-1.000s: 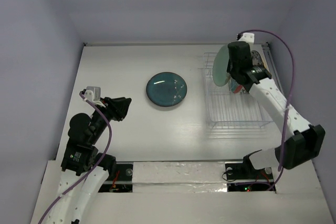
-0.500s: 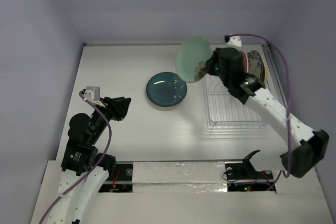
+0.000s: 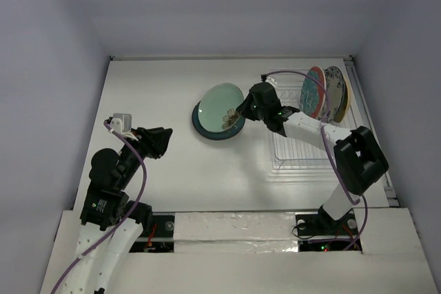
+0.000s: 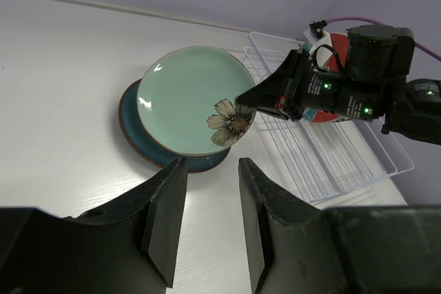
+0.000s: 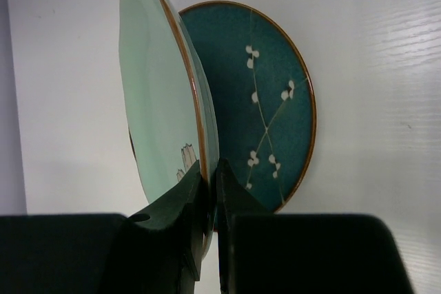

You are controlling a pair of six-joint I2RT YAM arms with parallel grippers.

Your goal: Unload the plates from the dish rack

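Note:
My right gripper (image 3: 239,112) is shut on the rim of the pale mint green plate (image 3: 220,105) and holds it tilted just over the dark teal plate (image 3: 207,129), which lies flat mid-table. In the right wrist view the mint plate (image 5: 155,94) is pinched at its edge between the jaws, with the teal plate (image 5: 265,94) behind it. Both show in the left wrist view, mint (image 4: 189,98) above teal (image 4: 134,132). The dish rack (image 3: 310,146) at the right holds three upright plates (image 3: 324,91) at its far end. My left gripper (image 3: 164,141) is open and empty at the left.
The walls of the enclosure close in the table at the back and both sides. The right arm (image 3: 303,125) stretches from the rack side across to the middle. A purple cable (image 3: 331,111) loops over the rack.
My right gripper has lifted the mint plate out of the rack, carried it left and lowered it over the dark teal plate. The left arm has not moved.

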